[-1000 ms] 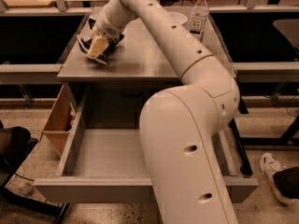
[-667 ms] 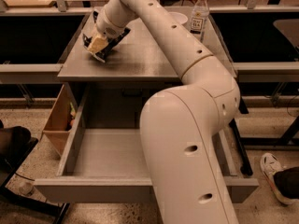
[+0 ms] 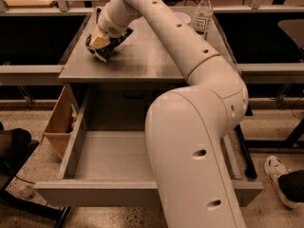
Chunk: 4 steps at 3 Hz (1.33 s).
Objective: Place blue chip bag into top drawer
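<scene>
One blue chip bag (image 3: 108, 49), seemingly in jaws, near worktop's (image 3: 142, 63) left edge

The cream-white gripper (image 3: 101, 44) hung over the far left of the plain grey desk (image 3: 142, 63), its pale tan fingers (image 3: 98, 39) clamped on the dark navy, white-edged blue chip bag (image 3: 113, 44). Below the fingers, the top drawer (image 3: 114, 158) was plain grey and the wooden box (image 3: 59, 122) light tan. Right of the fingers stood a clear, white-capped bottle (image 3: 203, 15).
</scene>
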Tool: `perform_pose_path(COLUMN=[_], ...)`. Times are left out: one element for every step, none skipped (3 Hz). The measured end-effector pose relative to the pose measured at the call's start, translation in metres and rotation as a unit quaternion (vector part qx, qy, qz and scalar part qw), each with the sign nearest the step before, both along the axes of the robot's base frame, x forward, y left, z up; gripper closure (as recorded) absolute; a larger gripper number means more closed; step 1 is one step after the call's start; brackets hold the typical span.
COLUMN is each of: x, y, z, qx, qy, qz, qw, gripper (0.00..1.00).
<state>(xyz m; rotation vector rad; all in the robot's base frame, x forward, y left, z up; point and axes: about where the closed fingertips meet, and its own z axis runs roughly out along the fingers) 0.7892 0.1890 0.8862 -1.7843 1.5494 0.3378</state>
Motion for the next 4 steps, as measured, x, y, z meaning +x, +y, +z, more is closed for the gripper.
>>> perform_pose_path(x=[-0.015,-0.054,-0.144,-0.246], y=[-0.016,-0.056,-0.067,-0.065], z=[0.027,0.106,0.18,0.174], qx=[0.007,0.049,0.093,0.091], qy=[-0.026,-0.103,-0.153,-0.126], qz=[-0.006,-0.028,-0.006,0.053], qw=[0.9996,0.9931,0.9838,0.9863], gripper=[1.0,1.0,1.0,1.0])
